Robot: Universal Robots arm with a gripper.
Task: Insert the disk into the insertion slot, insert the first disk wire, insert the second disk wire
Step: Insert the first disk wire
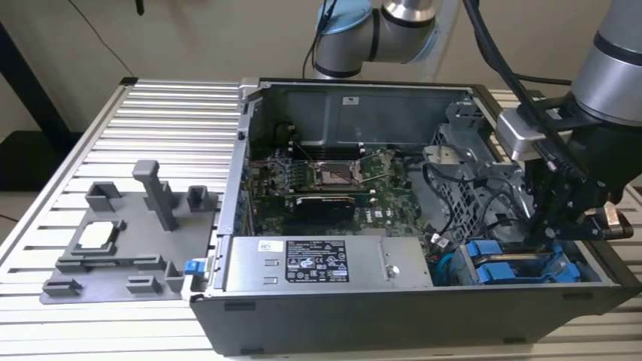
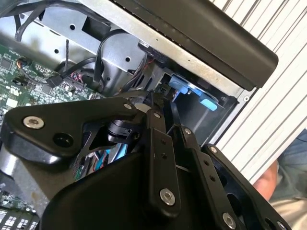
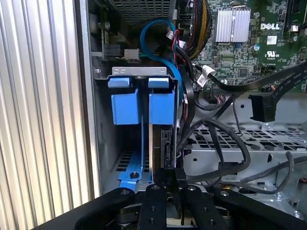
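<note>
Two blue-handled carriers stand side by side in the grey drive cage, the insertion slot [image 3: 139, 71], at the case's near right corner. The disk [image 3: 160, 108] is the one farther from the case wall, with its black rear edge showing below the blue handle; it also shows in the exterior view as the disk [image 1: 483, 248]. My gripper [image 3: 171, 184] sits right behind the disk, shut on the black plug of a disk wire that rests against the disk's rear edge. In the exterior view the gripper [image 1: 542, 239] hangs over the cage. A second black flat plug [image 3: 263, 106] lies loose over the bare metal beside the motherboard.
The other blue carrier [image 3: 125, 103] sits against the case wall. Black and blue cables [image 3: 211, 139] crowd the space beside the cage. The motherboard [image 1: 331, 177] and power supply [image 1: 321, 263] fill the case. A grey fixture [image 1: 120, 241] stands on the slatted table at the exterior view's left.
</note>
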